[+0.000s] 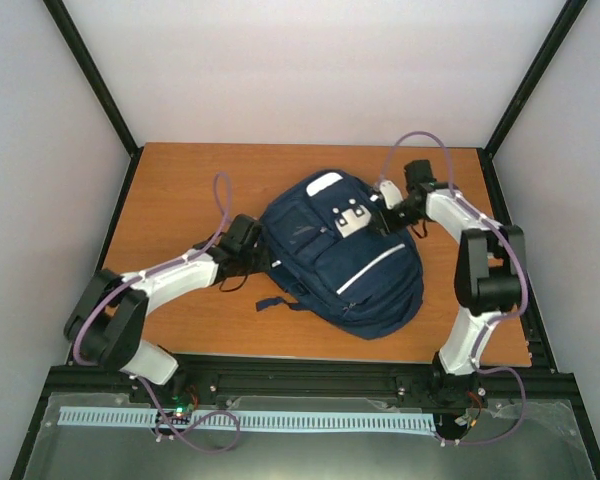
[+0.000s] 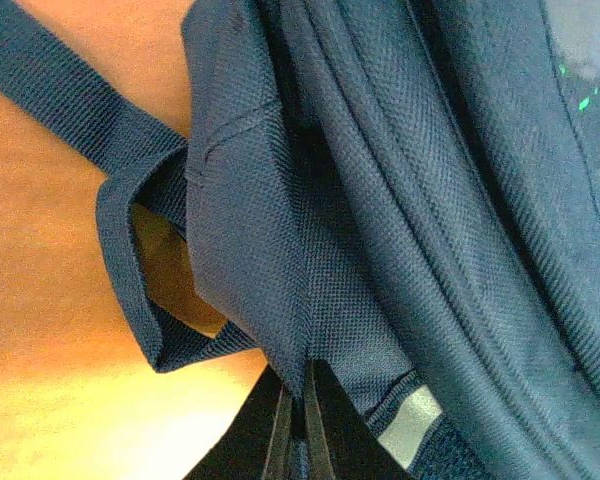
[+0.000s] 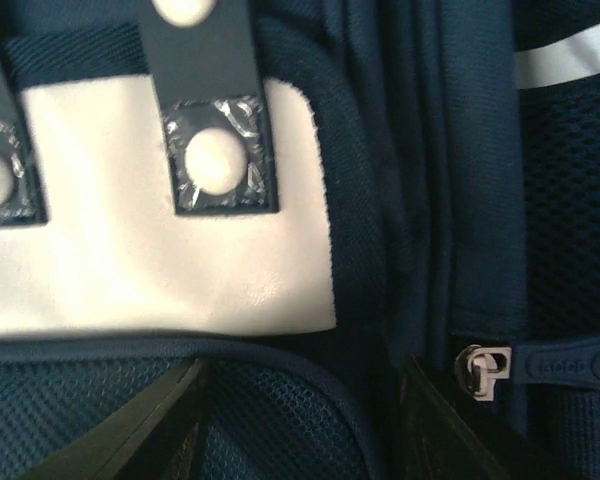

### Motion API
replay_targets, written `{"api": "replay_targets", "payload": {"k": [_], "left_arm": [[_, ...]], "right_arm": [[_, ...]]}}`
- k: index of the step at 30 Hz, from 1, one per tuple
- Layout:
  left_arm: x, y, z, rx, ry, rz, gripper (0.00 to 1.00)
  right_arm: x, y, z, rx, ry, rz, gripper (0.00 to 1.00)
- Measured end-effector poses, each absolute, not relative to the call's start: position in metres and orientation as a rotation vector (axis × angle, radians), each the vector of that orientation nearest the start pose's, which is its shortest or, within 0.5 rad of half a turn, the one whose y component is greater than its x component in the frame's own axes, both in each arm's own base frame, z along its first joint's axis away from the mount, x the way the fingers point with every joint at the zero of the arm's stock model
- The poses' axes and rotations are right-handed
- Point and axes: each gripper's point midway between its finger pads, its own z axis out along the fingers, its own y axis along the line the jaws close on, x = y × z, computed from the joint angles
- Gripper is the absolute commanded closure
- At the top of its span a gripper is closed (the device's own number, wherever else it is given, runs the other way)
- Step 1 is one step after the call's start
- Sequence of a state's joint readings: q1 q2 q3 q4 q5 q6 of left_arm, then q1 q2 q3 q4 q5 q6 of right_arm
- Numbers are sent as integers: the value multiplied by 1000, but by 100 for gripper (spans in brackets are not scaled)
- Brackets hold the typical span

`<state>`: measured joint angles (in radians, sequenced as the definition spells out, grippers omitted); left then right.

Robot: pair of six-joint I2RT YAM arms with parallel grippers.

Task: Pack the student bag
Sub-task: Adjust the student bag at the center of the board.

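Observation:
The navy student bag [image 1: 345, 260] lies flat on the table, front up, with white stripes and a white patch [image 1: 352, 220] near its top. My left gripper [image 1: 250, 245] is at the bag's left side, shut on a fold of the bag's navy fabric [image 2: 280, 290], with a strap loop [image 2: 130, 270] beside it. My right gripper [image 1: 385, 215] is at the bag's top right, open, its fingers [image 3: 150, 430] spread over a mesh-lined edge just below the white patch [image 3: 160, 270]. A metal zip puller [image 3: 485, 372] sits just right of the right finger.
The orange-brown table [image 1: 180, 190] has black frame posts at its corners and a rail along the near edge [image 1: 310, 375]. A loose strap [image 1: 280, 302] trails from the bag's near left side. Purple cables loop over both arms.

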<state>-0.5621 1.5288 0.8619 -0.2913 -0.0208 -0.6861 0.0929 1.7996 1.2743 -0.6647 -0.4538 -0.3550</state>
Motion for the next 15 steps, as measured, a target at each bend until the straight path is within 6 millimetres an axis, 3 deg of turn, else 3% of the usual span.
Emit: {"api": "replay_targets", "payload": {"k": [9, 11, 13, 15], "left_arm": [[262, -157, 77, -343, 2558, -499, 99], [253, -151, 82, -362, 2548, -517, 86], [244, -148, 88, -372, 2550, -536, 59], [235, -147, 93, -358, 2560, -558, 46]], "right_arm": [[467, 202, 80, -869, 2509, 602, 53], [477, 214, 79, -875, 2505, 614, 53], [485, 219, 80, -874, 2504, 618, 53], [492, 220, 86, -867, 2493, 600, 53]]}}
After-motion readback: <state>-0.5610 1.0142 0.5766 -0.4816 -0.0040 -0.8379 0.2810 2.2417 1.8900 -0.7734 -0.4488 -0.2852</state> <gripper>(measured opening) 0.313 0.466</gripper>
